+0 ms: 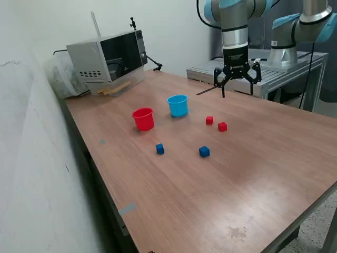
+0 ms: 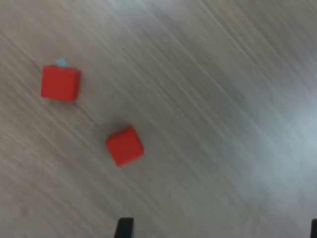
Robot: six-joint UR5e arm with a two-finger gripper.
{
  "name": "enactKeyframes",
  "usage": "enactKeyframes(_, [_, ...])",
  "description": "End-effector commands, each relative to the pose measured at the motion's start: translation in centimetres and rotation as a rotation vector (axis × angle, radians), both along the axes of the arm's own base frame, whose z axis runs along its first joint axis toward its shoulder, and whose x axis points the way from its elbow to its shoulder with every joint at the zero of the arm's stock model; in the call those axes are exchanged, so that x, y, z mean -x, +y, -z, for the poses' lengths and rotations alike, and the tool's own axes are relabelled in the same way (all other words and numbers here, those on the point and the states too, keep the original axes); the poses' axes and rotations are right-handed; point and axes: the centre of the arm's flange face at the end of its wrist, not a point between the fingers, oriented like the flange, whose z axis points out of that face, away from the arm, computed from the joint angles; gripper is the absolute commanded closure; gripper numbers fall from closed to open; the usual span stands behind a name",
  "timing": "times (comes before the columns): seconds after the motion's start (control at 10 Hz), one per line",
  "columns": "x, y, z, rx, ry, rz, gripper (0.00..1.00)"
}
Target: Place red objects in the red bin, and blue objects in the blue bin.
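Two dark blue cubes (image 1: 159, 149) (image 1: 204, 152) sit nearest on the tabletop (image 1: 253, 174), two red cubes (image 1: 209, 120) (image 1: 222, 126) beyond, beside the red cup (image 1: 143, 118) and light blue cup (image 1: 178, 105); fingers (image 1: 223, 84) hang spread, empty, above, apparently poised for a first pick.

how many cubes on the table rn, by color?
4. Two red cubes sit side by side toward the exterior view's right of the blue cup. Two blue cubes lie apart, nearer the camera. Both cups' insides aren't fully visible.
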Motion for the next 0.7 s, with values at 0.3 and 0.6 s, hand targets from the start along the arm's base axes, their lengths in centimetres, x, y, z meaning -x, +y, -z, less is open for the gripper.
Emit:
enactKeyframes(0.3, [-1.7,2.3,7.4,0.016,-0.081,-0.311,0.00])
enactKeyframes(0.6, [0.9,1.5,7.8,0.062,-0.044,-0.311,0.00])
